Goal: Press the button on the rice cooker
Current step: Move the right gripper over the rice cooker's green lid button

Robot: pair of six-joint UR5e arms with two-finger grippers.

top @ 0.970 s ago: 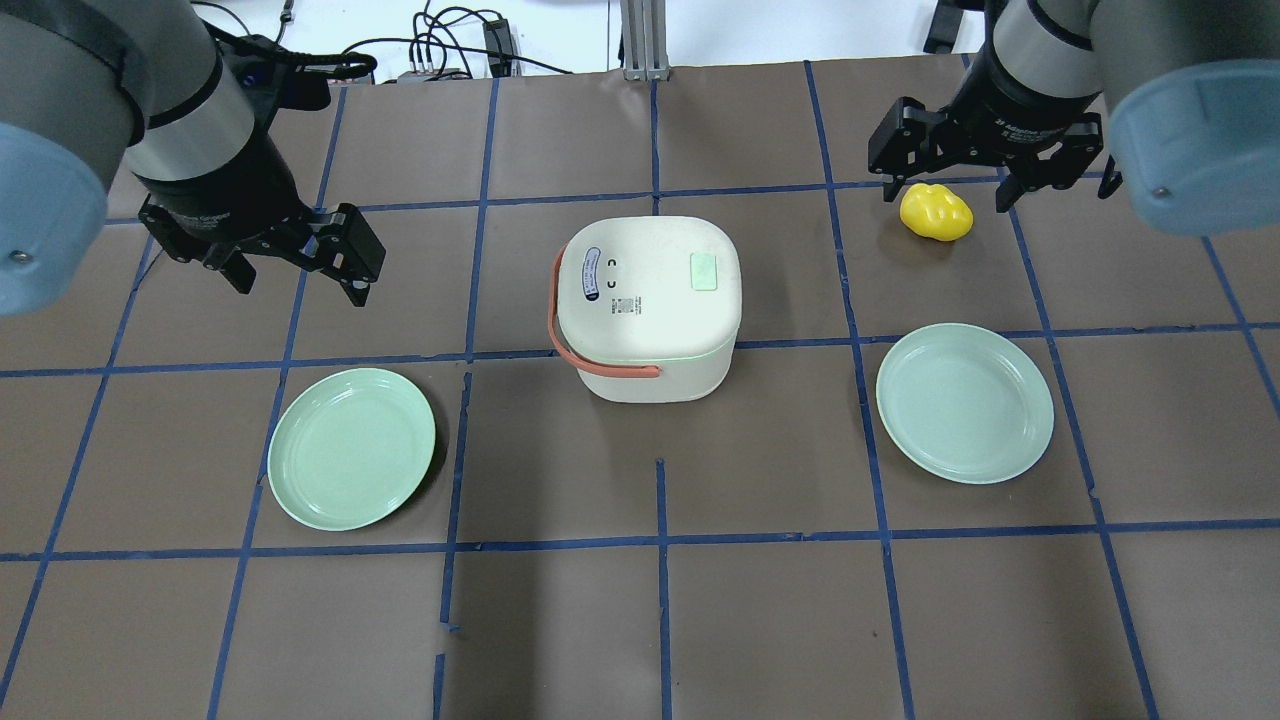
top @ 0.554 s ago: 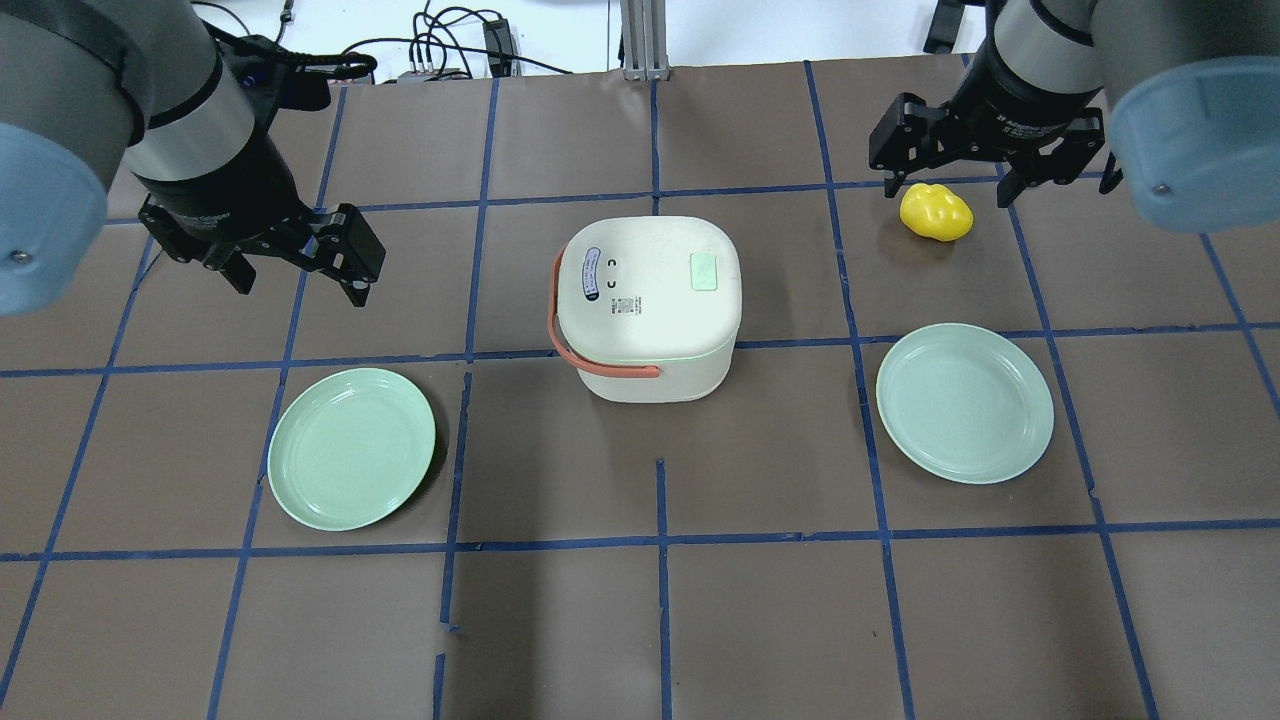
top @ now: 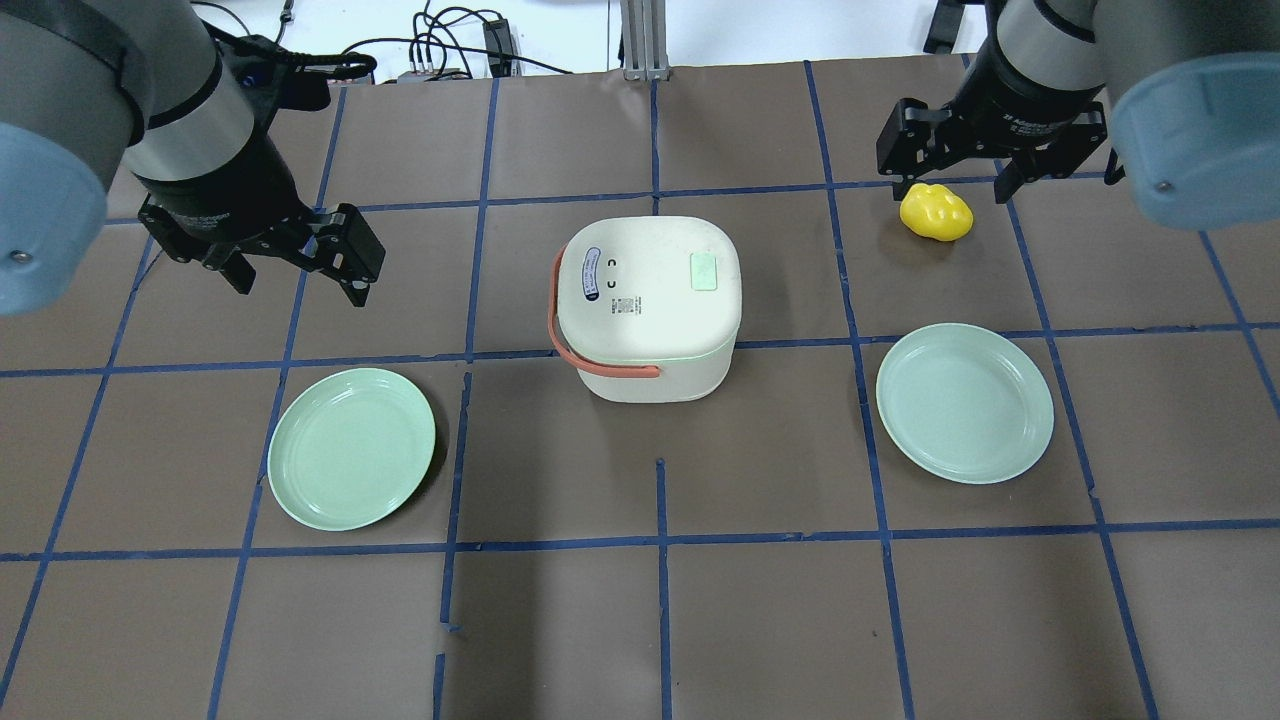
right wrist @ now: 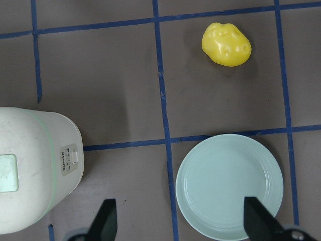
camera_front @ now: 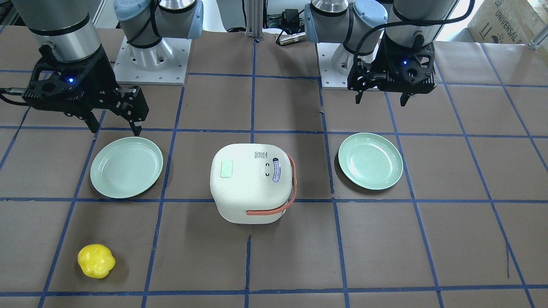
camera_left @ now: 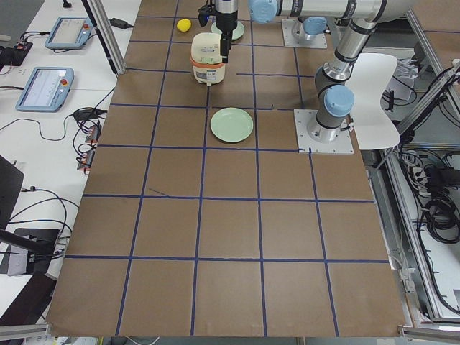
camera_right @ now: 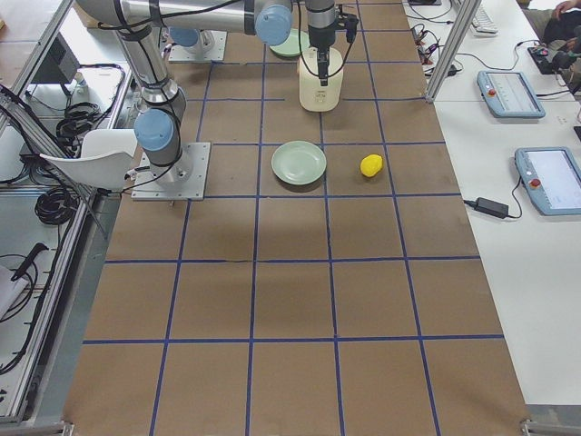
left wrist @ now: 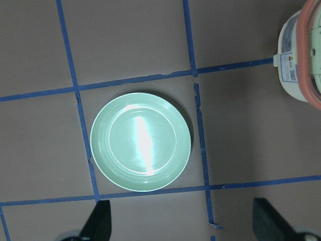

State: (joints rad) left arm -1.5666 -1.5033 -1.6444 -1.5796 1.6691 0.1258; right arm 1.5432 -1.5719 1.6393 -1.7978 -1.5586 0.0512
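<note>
Rice cooker (top: 648, 305) between left end effector (top: 300, 283), right end effector (top: 945, 172).

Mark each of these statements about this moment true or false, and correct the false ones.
1. The small white rice cooker with the orange-red handle has its lid shut. True.
2. The yellow lumpy toy lies on the pale green plate nearest it. False: it lies on the brown table, apart from that plate.
3. The left gripper and the right gripper are open and empty. True.
4. The left gripper touches the rice cooker. False: it hangs apart from it.
</note>
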